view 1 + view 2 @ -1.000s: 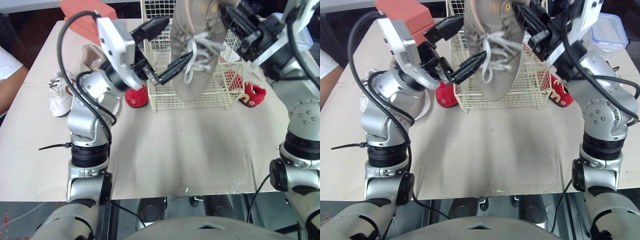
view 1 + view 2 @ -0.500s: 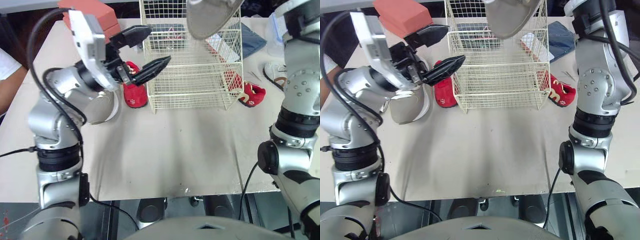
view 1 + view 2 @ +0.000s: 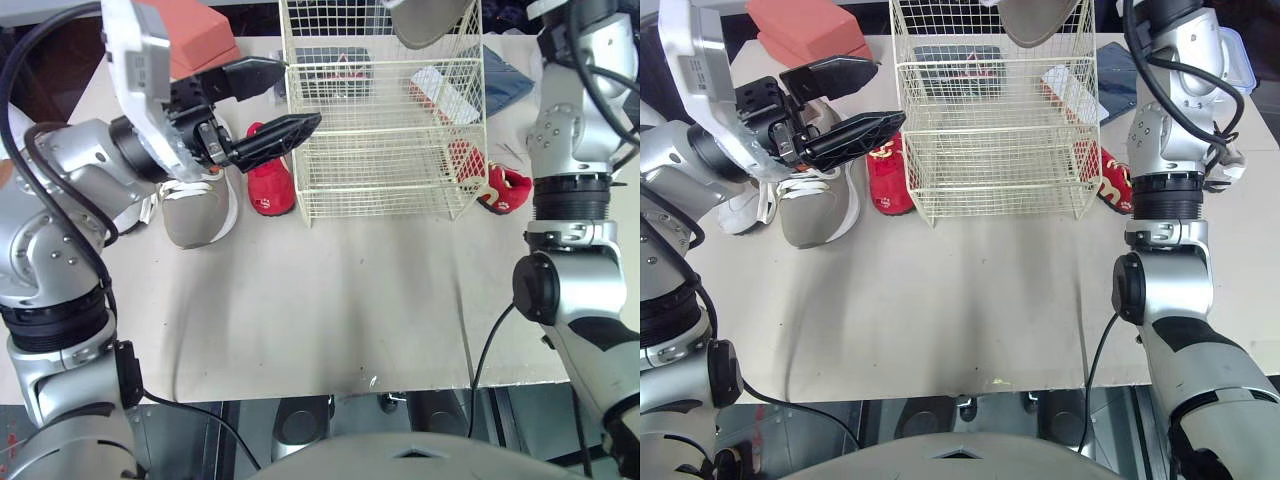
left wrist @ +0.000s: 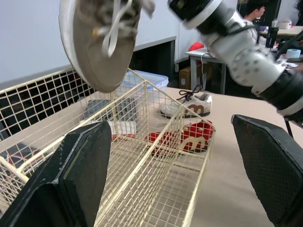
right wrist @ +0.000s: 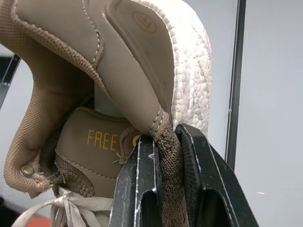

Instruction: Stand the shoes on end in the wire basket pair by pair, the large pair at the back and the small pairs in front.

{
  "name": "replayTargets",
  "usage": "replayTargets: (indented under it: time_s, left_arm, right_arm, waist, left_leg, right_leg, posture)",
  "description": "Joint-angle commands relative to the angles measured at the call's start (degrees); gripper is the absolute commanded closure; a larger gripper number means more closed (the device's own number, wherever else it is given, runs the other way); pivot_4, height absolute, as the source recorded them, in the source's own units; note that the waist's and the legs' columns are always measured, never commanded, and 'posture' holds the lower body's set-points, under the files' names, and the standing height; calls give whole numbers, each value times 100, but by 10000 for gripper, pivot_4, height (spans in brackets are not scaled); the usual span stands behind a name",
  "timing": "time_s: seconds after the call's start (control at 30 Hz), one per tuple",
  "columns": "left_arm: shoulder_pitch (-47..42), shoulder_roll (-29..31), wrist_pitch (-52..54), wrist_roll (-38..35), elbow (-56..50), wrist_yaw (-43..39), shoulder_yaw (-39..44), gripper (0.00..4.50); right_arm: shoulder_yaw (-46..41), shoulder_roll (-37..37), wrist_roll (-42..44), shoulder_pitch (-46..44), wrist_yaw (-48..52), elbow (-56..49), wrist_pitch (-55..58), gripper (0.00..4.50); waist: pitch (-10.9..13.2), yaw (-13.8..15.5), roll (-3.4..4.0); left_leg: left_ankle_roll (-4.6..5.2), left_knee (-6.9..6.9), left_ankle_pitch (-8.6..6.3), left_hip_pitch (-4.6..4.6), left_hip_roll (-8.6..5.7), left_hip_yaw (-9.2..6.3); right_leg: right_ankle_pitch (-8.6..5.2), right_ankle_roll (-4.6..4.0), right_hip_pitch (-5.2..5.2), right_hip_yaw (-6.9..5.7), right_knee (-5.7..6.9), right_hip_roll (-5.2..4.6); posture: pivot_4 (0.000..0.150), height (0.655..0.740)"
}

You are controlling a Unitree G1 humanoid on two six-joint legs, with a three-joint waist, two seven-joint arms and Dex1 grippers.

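Right pincer [image 5: 164, 142] was clenched on the tan shoe [image 3: 428, 20] at its heel collar; the shoe hung above the wire basket [image 3: 380, 185].
Left pincer [image 3: 298, 94] gaped wide, empty, just beside basket's left wall; second tan shoe [image 3: 195, 208] lay on worktop [image 3: 330, 300].

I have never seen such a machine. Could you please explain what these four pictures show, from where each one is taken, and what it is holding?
It is a humanoid robot with two arms. Two pictures come from cameras in its head, looking down at a table; the other two come from cameras on its wrists. On the table are a wire basket, one large tan shoe and small red shoes. The right end effector is shut on the other tan shoe, above the basket. The left end effector is open, holding nothing.
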Motion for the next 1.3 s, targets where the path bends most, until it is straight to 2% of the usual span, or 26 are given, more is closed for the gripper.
replayTargets:
  time_s: [0.03,0.23,0.53,0.7,1.0,1.3]
  left_arm:
    - [-57,150,16,-179,-267,51,246,1086]
    - [-61,214,-31,-174,-250,103,273,1086]
    - [-360,67,-25,-80,34,702,353,1086]
    - [-197,180,0,7,32,737,369,1086]
    - [-6,190,-11,-95,-100,709,416,1086]
    - [-71,130,-44,-105,-69,533,273,1086]
  right_arm:
    - [-155,-205,-115,-209,303,702,-742,45000]
    - [-135,-206,-167,-52,585,1351,-1018,45000]
    - [-43,-271,-422,307,335,1096,-671,45000]
    - [47,-296,-585,651,7,424,-214,45000]
    - [271,-220,-644,1568,-726,-1861,1381,45000]
    - [162,-201,-582,1764,-947,-2139,2006,45000]
  waist:
    - [1,7,0]
    - [1,13,1]
    - [1,37,0]
    - [1,42,0]
    - [0,48,0]
    - [0,41,0]
  left_leg:
    - [0,0,0,-1,0,1]
    - [-1,-1,0,-1,0,1]
    - [-1,4,0,-2,-2,-2]
    - [-1,3,0,-4,-3,-3]
    - [-1,3,1,-8,-5,-13]
    - [-2,3,1,-7,-6,-11]
  right_leg:
    - [0,0,0,0,-1,0]
    - [0,-1,0,-1,0,-2]
    - [1,0,2,-3,4,-11]
    - [1,0,2,-6,3,-16]
    - [0,0,2,-15,3,-22]
    - [0,0,2,-15,3,-15]
  posture:
    - [1500,6860]
    - [1500,6860]
    - [1500,6860]
    - [1500,6860]
    - [1500,6860]
    - [1500,6860]
